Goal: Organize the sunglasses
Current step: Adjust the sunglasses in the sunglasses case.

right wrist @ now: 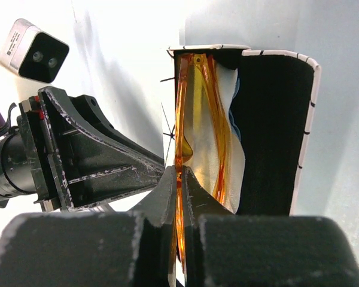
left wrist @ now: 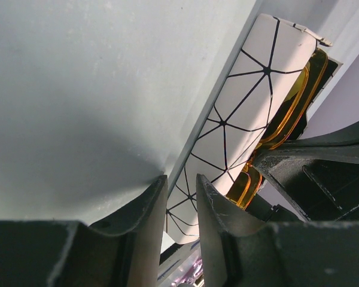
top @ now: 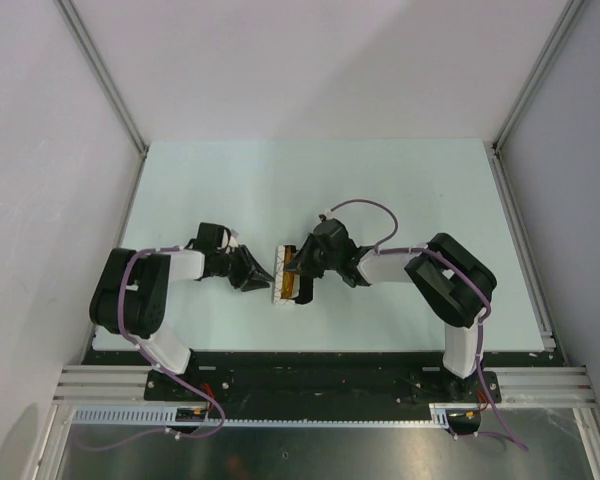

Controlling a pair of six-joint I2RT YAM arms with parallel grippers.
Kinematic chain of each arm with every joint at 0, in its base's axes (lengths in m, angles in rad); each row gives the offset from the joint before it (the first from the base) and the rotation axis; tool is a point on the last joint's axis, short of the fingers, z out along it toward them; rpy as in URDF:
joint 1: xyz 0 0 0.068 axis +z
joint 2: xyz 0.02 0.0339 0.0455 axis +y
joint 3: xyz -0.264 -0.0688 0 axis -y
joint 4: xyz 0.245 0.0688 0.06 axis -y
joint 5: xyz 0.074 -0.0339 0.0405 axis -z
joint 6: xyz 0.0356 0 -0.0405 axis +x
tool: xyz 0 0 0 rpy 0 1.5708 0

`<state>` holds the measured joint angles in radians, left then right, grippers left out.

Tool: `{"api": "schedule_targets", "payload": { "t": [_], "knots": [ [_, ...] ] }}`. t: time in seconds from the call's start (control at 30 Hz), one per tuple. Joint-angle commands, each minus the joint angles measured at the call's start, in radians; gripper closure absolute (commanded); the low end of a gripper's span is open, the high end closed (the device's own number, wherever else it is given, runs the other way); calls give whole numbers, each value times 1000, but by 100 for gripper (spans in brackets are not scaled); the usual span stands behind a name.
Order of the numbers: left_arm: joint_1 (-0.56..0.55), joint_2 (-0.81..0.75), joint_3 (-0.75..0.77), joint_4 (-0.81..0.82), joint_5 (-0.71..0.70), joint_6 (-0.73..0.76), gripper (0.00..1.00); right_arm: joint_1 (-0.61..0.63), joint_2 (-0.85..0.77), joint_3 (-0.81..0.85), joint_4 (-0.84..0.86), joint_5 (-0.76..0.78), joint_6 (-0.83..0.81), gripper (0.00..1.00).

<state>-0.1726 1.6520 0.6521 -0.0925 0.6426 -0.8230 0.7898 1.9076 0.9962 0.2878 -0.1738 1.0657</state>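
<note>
On the desk [top: 380,190], just near of centre, both arms meet over one spot. Left side: the left gripper [left wrist: 180,192] has its jaws narrow, and the near end of the case [left wrist: 239,113], white with black triangle lines, lies just beyond their tips. It reads as being at the case wall, not pinching it. The overhead view agrees, with the left gripper's tip against the case's left edge. Centre: the case stands open on its side, its black inner face toward the right wrist camera. The sunglasses [right wrist: 180,113] are partly inside it, amber frame upright along the left inner wall. A pale fabric [right wrist: 236,155] with a blue-grey edge lies behind them; I cannot tell whether it is lining or loose cloth. Right side: the right gripper [right wrist: 178,179] has its jaws nearly together, clamped on the thin orange frame near its middle. Judgement: the step in hand is seating the glasses in the case, roughly halfway done, with closing not yet started. The next move is for the right gripper to let go of the glasses and back off to the right. Main risk is the thin frame twisting or catching on the fabric.
</note>
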Motion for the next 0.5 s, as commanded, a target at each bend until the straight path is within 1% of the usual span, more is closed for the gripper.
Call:
{"api": "schedule_targets", "payload": {
  "t": [0.0,0.2,0.37,0.47],
  "knots": [
    [-25,48,-14,-52,-44,9,66,-4,22,-36,28,19,11,100],
    [-25,54,-9,-49,-35,4,66,-15,-5,-94,117,-9,5,100],
    [-25,58,-6,-46,-32,2,66,-26,5,-146,206,-32,7,100],
    [-25,57,-6,-44,-32,1,66,-30,16,-154,231,-36,16,100]
  ]
}}
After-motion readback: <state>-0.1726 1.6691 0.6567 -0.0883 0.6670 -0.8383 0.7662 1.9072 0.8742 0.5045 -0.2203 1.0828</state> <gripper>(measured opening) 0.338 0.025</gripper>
